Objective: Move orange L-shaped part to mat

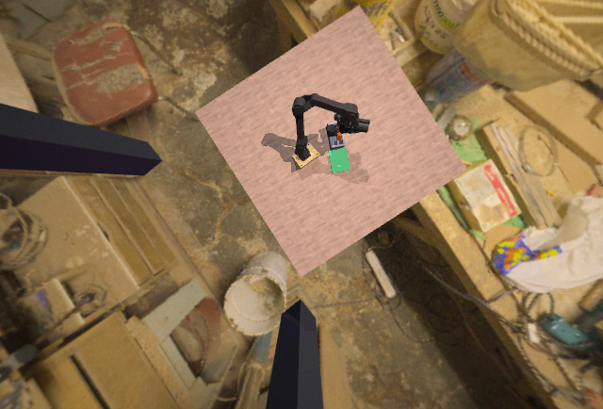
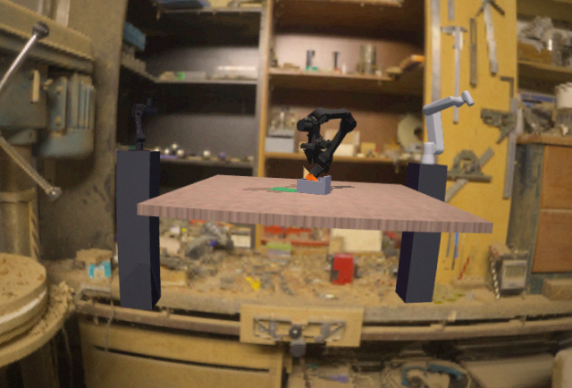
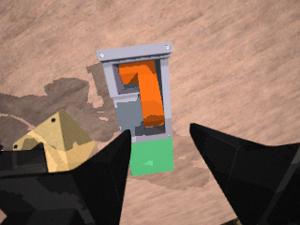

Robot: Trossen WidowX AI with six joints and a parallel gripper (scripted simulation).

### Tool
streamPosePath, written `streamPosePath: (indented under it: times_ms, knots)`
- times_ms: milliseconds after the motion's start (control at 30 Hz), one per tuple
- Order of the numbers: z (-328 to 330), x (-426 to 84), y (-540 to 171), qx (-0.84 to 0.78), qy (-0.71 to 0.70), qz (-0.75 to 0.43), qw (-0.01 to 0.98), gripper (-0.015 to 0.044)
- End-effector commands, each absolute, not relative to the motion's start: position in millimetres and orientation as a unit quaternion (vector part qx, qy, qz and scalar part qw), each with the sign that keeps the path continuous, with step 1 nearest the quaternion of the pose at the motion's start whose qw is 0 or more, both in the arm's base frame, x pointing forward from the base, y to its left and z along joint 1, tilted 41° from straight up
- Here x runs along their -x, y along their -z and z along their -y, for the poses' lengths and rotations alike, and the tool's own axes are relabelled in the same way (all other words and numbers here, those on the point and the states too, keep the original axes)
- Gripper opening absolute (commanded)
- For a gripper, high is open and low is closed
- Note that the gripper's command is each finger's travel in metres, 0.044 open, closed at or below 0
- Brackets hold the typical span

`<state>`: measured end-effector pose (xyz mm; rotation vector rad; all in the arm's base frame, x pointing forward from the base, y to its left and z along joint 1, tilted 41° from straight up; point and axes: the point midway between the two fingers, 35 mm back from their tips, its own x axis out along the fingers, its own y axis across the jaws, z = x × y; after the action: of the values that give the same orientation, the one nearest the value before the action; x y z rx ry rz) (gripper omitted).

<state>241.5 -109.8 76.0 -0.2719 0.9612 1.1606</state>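
The orange L-shaped part [image 1: 339, 137] [image 2: 311, 177] [image 3: 151, 96] is tilted in the grey tray [image 2: 307, 186] [image 3: 136, 53]. Its L-shaped end is low in the pocket, at the tray end away from the green mat [image 1: 339, 162] [image 2: 282, 189] [image 3: 152, 157]. Its straight end, nearer the mat, stands raised above the tray wall in the exterior view. My gripper [image 3: 160, 130] is open and empty, above the tray. In the wrist view the fingertips show on either side of the tray's mat end, with the raised end of the part just beyond them.
The arm's yellow base plate [image 1: 312, 152] [image 3: 70, 136] is on the table [image 1: 272, 88] [image 2: 277, 206] beside the tray and mat. The tray's far end wall rises higher than its side wall in the exterior view. Dark shadows of the arm fall around the tray and mat.
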Motion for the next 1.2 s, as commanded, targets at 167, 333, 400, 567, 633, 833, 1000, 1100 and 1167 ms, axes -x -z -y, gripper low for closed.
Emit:
streamPosePath:
  times_ms: [167, 333, 400, 567, 633, 833, 1000, 1100, 1167]
  knots:
    - [99.6, -241.9, -58.8, 0.138, -0.535, -0.425, 0.717, 0.028]
    - [91.3, -242.4, -49.6, 0.138, -0.535, -0.425, 0.717, 0.028]
    - [90.5, -242.6, -48.6, 0.138, -0.535, -0.425, 0.717, 0.028]
    - [86.1, -243.5, -43.1, 0.138, -0.535, -0.425, 0.717, 0.028]
    - [84.0, -243.9, -40.5, 0.138, -0.535, -0.425, 0.717, 0.028]
    - [77.7, -244.8, -33.1, 0.138, -0.535, -0.425, 0.717, 0.028]
    - [72.4, -245.3, -27.0, 0.138, -0.535, -0.425, 0.717, 0.028]
    - [69.1, -245.5, -23.4, 0.138, -0.535, -0.424, 0.717, 0.028]
    - [66.9, -245.6, -21.0, 0.138, -0.535, -0.424, 0.717, 0.028]
